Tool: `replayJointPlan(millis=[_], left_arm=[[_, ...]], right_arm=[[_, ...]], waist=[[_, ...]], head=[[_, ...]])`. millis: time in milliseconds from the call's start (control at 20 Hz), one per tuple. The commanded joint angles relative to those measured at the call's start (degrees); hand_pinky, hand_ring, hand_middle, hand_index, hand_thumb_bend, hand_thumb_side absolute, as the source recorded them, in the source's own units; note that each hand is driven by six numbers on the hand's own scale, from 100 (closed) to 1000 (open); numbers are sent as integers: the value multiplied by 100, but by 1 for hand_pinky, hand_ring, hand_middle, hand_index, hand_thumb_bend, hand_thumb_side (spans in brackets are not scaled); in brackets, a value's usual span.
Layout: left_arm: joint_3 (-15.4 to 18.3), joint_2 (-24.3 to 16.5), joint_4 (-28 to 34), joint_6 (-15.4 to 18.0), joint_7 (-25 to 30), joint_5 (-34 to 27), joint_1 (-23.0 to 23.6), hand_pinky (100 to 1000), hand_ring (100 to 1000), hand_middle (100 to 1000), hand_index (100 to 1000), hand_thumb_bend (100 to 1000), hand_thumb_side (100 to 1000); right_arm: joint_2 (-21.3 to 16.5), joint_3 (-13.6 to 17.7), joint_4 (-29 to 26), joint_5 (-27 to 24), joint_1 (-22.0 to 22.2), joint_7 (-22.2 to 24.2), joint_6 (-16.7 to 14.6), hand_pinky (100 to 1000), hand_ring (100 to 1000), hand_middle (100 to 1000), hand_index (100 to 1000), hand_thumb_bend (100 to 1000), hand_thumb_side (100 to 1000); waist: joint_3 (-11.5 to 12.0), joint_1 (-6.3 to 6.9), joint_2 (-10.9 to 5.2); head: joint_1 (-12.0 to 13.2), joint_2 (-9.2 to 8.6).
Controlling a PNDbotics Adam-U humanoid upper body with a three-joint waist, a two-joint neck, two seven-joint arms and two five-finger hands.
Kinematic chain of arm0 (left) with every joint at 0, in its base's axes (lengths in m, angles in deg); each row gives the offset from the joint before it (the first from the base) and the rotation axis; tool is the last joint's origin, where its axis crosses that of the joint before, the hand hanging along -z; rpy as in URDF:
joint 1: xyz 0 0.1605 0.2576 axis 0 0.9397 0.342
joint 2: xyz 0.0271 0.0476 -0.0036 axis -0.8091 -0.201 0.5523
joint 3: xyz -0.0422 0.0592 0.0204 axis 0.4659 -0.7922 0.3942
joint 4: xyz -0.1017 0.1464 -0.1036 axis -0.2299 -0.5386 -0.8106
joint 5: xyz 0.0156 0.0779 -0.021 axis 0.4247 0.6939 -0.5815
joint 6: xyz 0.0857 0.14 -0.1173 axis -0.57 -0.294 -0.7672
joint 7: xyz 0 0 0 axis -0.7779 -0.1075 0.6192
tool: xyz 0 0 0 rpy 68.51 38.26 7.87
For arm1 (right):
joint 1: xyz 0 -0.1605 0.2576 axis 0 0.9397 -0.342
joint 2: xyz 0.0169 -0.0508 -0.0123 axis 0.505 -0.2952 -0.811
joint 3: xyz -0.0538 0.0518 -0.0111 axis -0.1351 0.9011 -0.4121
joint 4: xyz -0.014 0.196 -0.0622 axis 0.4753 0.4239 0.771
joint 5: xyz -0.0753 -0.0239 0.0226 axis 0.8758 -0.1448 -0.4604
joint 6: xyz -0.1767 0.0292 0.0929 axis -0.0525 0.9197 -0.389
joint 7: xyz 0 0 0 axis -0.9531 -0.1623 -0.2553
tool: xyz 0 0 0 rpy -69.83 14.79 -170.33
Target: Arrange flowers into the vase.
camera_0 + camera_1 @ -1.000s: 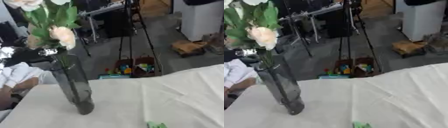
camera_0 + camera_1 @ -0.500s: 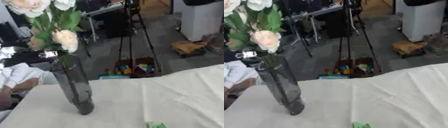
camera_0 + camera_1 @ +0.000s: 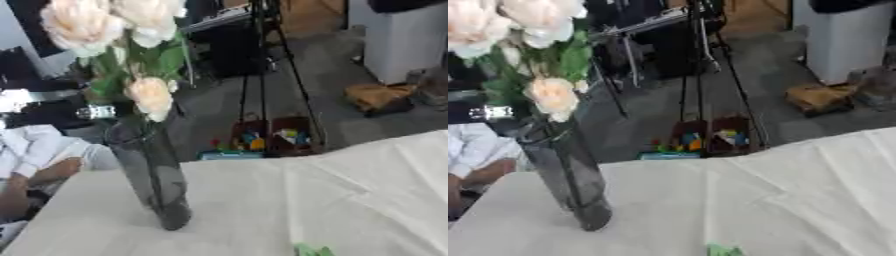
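A tall smoked-glass vase [image 3: 156, 172] stands tilted on the left part of the white-clothed table [image 3: 350, 200]. Pale peach and white flowers [image 3: 114, 22] with green leaves rise from its mouth, and a smaller peach bloom [image 3: 150, 97] hangs at the rim. Their stems [image 3: 150, 170] show through the glass. A small green bit [image 3: 311, 250], perhaps a leaf, lies at the bottom edge of the table. My left gripper shows just left of the vase's neck in both views.
Beyond the table's far edge are a tripod [image 3: 262, 60], a small crate of coloured things [image 3: 267, 137] on the floor, a brown box [image 3: 381, 95] and a white cabinet [image 3: 402, 35]. A seated person's arm [image 3: 35, 175] is at the left edge.
The flowers now show lower and fuller in the picture, with the blooms near the top. The whole picture has shifted a little, so the camera has moved.
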Motion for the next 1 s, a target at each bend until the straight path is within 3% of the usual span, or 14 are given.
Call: replayJointPlan(millis=[50,300,1000], left_arm=[[60,-286,-12,66,116,54,-148,1000,1000,1000,1000,480,974],[-11,-313,-82,233,121,88,-165,1000,1000,1000,1000,524,981],[23,-443,-153,398,121,235,-17,1000,1000,1000,1000,492,968]], right_arm=[[208,-68,83,-28,-8,-28,15,625,853,442,795,100,879],[206,-62,83,-25,6,-53,24,624,853,441,794,100,880],[213,-52,83,-20,14,-73,32,624,853,441,793,100,878]], waist=[[101,74,-84],[123,85,-103],[146,75,-120]], head=[[-21,5],[-20,15],[-8,56]])
